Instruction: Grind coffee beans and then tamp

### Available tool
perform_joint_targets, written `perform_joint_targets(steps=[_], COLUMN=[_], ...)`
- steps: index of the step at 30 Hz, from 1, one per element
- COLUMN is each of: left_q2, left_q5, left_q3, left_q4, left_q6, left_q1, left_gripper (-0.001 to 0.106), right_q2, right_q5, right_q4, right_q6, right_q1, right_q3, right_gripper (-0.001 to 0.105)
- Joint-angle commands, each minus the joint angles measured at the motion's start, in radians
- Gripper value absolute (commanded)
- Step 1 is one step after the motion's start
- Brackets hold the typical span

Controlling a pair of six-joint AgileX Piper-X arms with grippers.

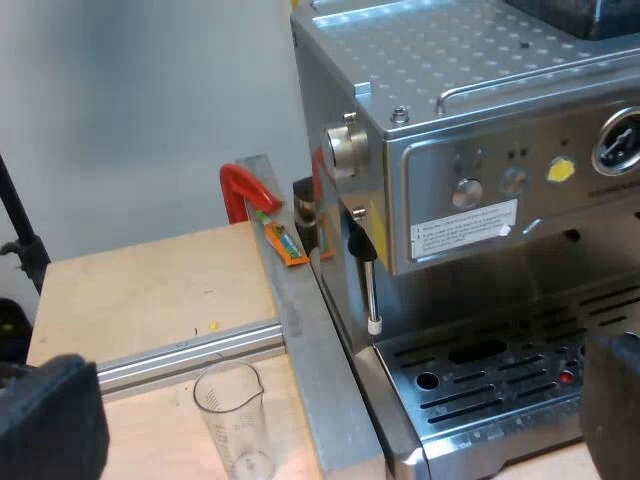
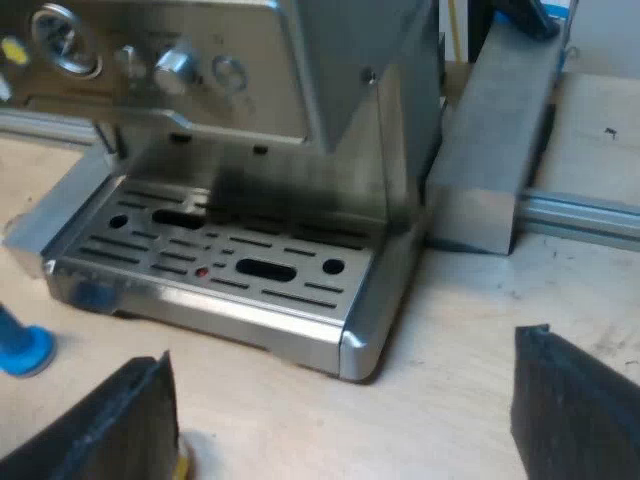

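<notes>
You have both pincers spread wide, with nothing between the fingers. Your left gripper (image 1: 330,425) hangs over the pale wooden table (image 1: 140,290), where the measuring glass (image 1: 232,420) stands upright near the espresso machine (image 1: 480,130). An aluminium rail (image 1: 190,350) crosses the table, and a red clamp (image 1: 240,188) sits at the grey wall (image 1: 120,100). Your right gripper (image 2: 345,425) faces the drip tray (image 2: 220,260), and the blue tamper (image 2: 20,345) rests on the table near it.

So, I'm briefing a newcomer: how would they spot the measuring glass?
Find the espresso machine. Across the grey bar along its side, the measuring glass stands upright on the wooden table. It alone is clear, with a pouring lip.
</notes>
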Motion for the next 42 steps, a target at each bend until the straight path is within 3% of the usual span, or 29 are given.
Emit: perform_joint_targets(steps=[1,5,7,9,15,19,22,28,35,42], left_q2=[-0.045,-0.105,-0.147,-0.178,-0.283,-0.304,-0.301,-0.301,-0.299,-0.299], left_q5=[-0.008,-0.008,-0.008,-0.008,0.002,0.006,0.011,-0.017,-0.017,-0.017], left_q3=[-0.005,0.003,0.012,0.021,0.036,0.036,0.029,0.091,0.298,0.446], left_q4=[0.006,0.010,0.026,0.048,0.158,0.188,0.219,0.120,-0.153,-0.222], left_q6=[-0.010,-0.010,-0.010,-0.010,-0.010,-0.010,-0.018,-0.021,-0.025,-0.025], left_q1=[-0.001,-0.001,-0.001,-0.001,-0.001,-0.001,0.003,0.003,0.003,0.003], left_gripper=[0.098,0.098,0.098,0.098,0.098,0.098,0.098,0.098,0.098,0.098], right_q2=[-0.052,-0.101,-0.134,-0.163,-0.277,-0.383,-0.370,-0.373,-0.373,-0.373], right_q5=[-0.011,0.071,0.170,0.188,0.188,0.187,0.155,0.144,0.144,0.144], right_q4=[0.039,0.066,0.066,0.066,0.045,-0.015,-0.066,-0.257,-0.278,-0.274], right_q6=[-0.015,-0.006,0.014,0.025,0.073,0.073,0.052,0.092,0.103,0.103], right_q1=[0.001,-0.001,-0.001,-0.001,-0.001,-0.001,0.002,0.002,0.002,0.002], right_q3=[-0.004,-0.004,0.012,0.035,0.139,0.235,0.259,0.387,0.523,0.594], right_gripper=[0.070,0.070,0.070,0.070,0.070,0.070,0.070,0.070,0.070,0.070])
